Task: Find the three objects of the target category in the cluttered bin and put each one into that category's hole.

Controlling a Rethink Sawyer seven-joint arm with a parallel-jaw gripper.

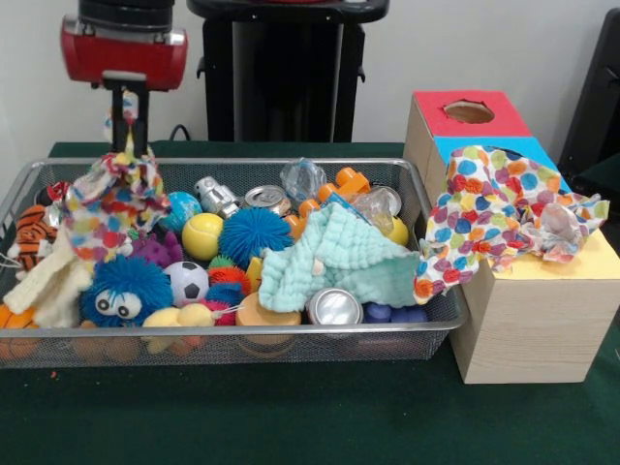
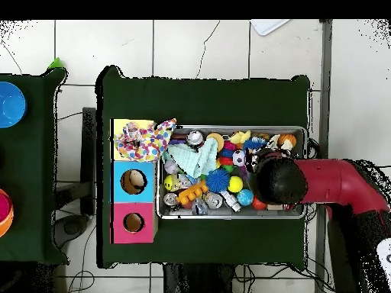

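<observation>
Front view: a dark green cloth-covered table (image 1: 291, 417) stands before a pale wall, with the robot's black pedestal (image 1: 281, 68) at its far side. The red and black arm (image 1: 124, 44) comes down over the left end of the shallow silver wire-mesh basket (image 1: 223, 347). Its gripper (image 1: 126, 145) is pinched closed on a white cloth with multicoloured polka dots (image 1: 111, 208), lifting its top above the clutter. A mint-green waffle-textured cloth (image 1: 334, 257) lies over cans and balls in the basket's middle; a cream knitted cloth (image 1: 48, 281) lies at the left end. A second dotted cloth (image 1: 499, 213) covers the yellow panel (image 1: 591, 260) of the pale wood-grain box (image 1: 533, 325), one corner hanging over the basket's rim.

Overhead view: the table stands on a pale tiled floor (image 2: 206, 46); the arm hides the gripper.
</observation>
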